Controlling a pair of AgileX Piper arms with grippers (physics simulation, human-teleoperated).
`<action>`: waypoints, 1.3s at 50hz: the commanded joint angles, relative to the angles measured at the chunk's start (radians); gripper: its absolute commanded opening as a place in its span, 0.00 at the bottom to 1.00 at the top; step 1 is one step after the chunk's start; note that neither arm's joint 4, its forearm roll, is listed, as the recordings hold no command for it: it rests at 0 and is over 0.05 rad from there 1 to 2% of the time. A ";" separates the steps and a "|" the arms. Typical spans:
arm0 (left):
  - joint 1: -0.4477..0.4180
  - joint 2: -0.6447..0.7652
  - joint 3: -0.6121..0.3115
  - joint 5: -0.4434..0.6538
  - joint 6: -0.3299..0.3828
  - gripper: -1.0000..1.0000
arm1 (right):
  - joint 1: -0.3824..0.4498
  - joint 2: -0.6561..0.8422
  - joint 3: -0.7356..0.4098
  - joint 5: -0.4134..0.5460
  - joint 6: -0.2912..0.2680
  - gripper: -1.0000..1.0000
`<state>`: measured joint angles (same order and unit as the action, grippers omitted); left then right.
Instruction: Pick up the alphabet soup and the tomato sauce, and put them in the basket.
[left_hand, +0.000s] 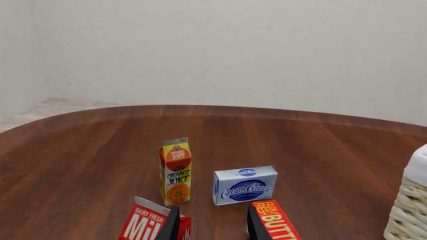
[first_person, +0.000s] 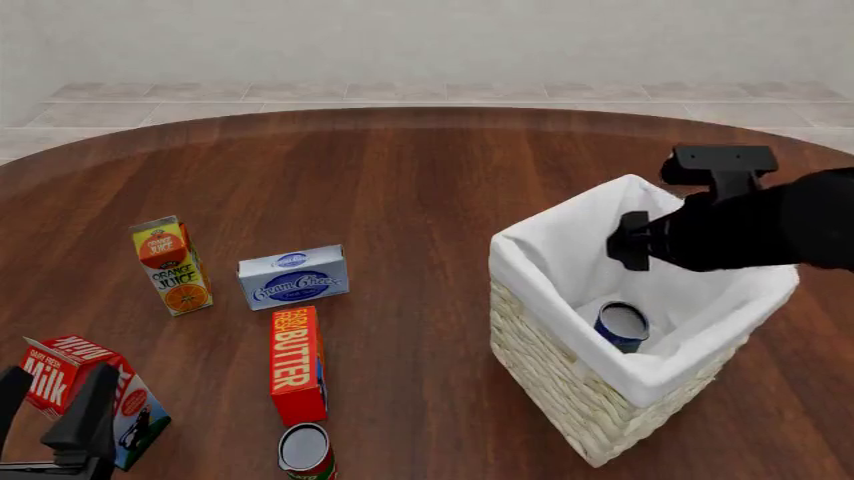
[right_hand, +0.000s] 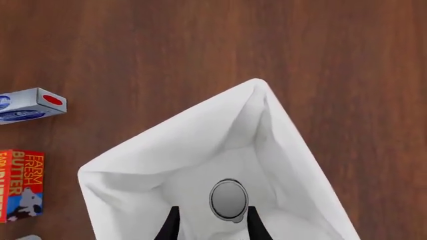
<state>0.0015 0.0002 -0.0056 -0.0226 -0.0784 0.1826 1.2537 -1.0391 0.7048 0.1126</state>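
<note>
Only alphabet soup (first_person: 622, 326) in basket (first_person: 561, 395)

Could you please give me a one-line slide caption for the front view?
Alphabet soup lies inside the basket; tomato sauce waits on the table.

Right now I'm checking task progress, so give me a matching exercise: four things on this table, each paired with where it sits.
Things:
1. alphabet soup
2. tomato sauce
3. orange juice
4. cream cheese

Places:
A. upright on the table at the near end of the butter box
B. leftmost of the far row
C. inside the basket
D. lying just beyond the butter box

Pairs: 1-C, 2-A, 3-B, 4-D
</note>
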 joint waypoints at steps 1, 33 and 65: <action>-0.001 0.000 0.000 0.000 0.000 1.00 | 0.010 -0.041 -0.051 0.043 -0.006 1.00; -0.007 0.000 0.001 0.020 0.025 1.00 | 0.071 -0.227 -0.120 0.079 0.064 1.00; -0.013 0.001 0.001 0.031 0.046 1.00 | 0.168 -0.435 -0.026 0.013 0.193 1.00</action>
<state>-0.0116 0.0009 -0.0045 0.0069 -0.0367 0.3239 0.8562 -1.0711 0.7233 0.2867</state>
